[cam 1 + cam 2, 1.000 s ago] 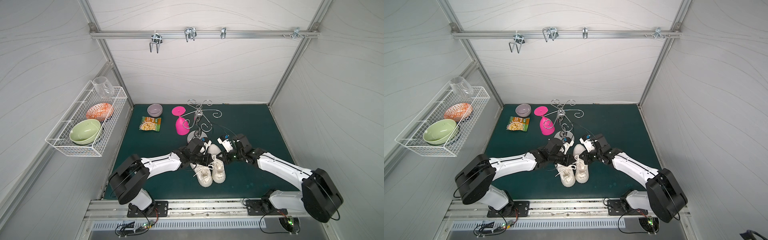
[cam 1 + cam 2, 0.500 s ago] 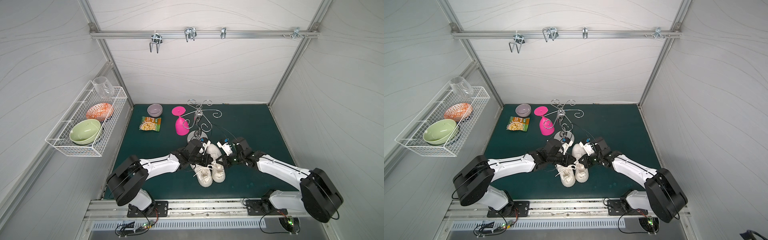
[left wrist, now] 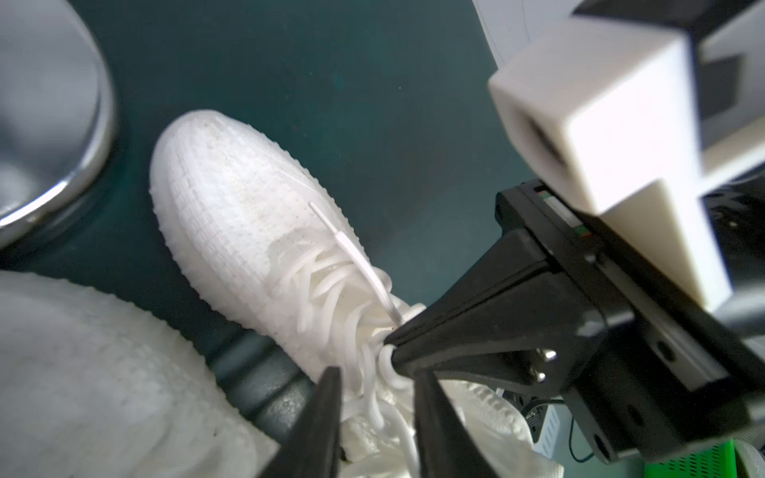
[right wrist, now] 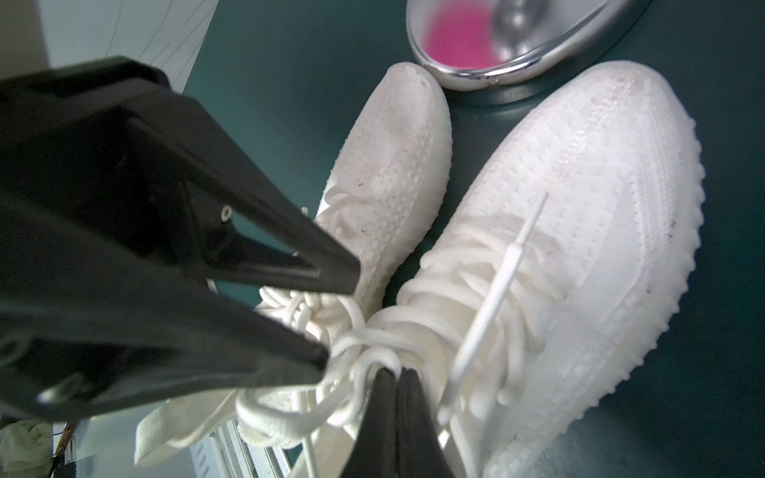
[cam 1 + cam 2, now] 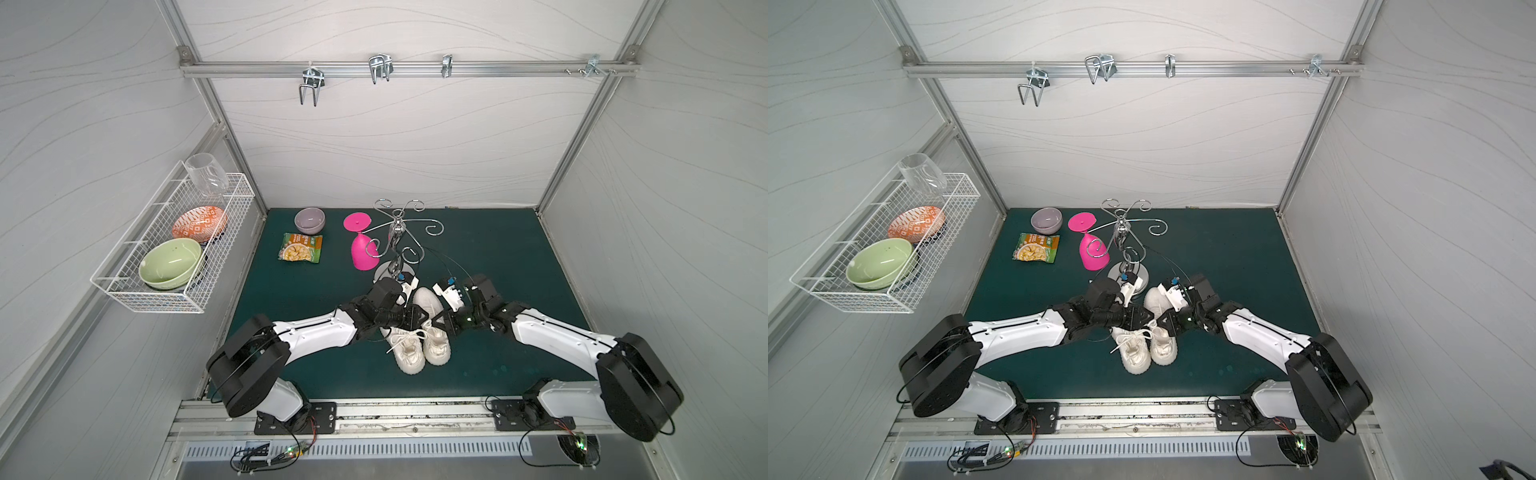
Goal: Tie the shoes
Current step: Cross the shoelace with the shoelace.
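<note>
With left hand (image 4: 342, 318) parted, gripping nothing, and right hand (image 4: 396, 372) pinched shut on lace loop (image 4: 364, 356) alone, could tug knot loose.

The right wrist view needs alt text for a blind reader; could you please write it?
The black right gripper, shut on a loop of white lace, sits above two cream-white knit sneakers side by side on a dark green mat. The black left gripper, jaws apart, points toward the loop; a shiny round metal base stands past the toes.
</note>
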Controlling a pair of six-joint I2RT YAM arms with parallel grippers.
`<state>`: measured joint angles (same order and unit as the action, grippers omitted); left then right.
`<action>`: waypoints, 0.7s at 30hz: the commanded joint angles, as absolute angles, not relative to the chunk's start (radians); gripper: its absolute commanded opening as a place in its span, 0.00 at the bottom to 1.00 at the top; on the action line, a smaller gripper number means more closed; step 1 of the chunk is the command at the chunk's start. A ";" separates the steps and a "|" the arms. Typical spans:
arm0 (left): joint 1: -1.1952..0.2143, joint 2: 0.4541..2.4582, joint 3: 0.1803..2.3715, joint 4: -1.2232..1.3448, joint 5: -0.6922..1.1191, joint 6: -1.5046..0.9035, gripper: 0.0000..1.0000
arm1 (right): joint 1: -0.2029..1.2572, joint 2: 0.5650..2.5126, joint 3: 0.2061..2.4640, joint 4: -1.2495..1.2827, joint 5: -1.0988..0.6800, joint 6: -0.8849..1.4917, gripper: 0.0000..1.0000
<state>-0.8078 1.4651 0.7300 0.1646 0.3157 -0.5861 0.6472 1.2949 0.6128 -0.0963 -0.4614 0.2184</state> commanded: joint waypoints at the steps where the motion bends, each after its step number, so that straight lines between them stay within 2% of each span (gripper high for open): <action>1: -0.808 1.420 0.726 0.149 0.253 -0.613 0.41 | 0.654 1.302 0.598 -0.083 -0.474 0.221 0.01; 4: -0.799 1.413 0.738 0.093 0.223 -0.657 0.42 | 0.655 1.303 0.599 -0.084 -0.474 0.221 0.01; 5: -0.790 1.420 0.747 0.076 0.240 -0.670 0.38 | 0.654 1.304 0.598 -0.084 -0.475 0.221 0.01; 7: -0.777 1.446 0.765 0.052 0.289 -0.693 0.21 | 0.654 1.304 0.600 -0.086 -0.477 0.221 0.01; 10: -0.776 1.478 0.766 0.095 0.358 -0.711 0.11 | 0.655 1.304 0.600 -0.087 -0.476 0.221 0.01; 21: -0.775 1.552 0.794 0.158 0.419 -0.725 0.02 | 0.654 1.304 0.598 -0.086 -0.475 0.221 0.00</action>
<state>-0.7788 1.5383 0.7422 0.0978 0.3985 -0.7158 0.6472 1.2949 0.6083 -0.0898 -0.4614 0.2184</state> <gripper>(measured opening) 0.048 0.043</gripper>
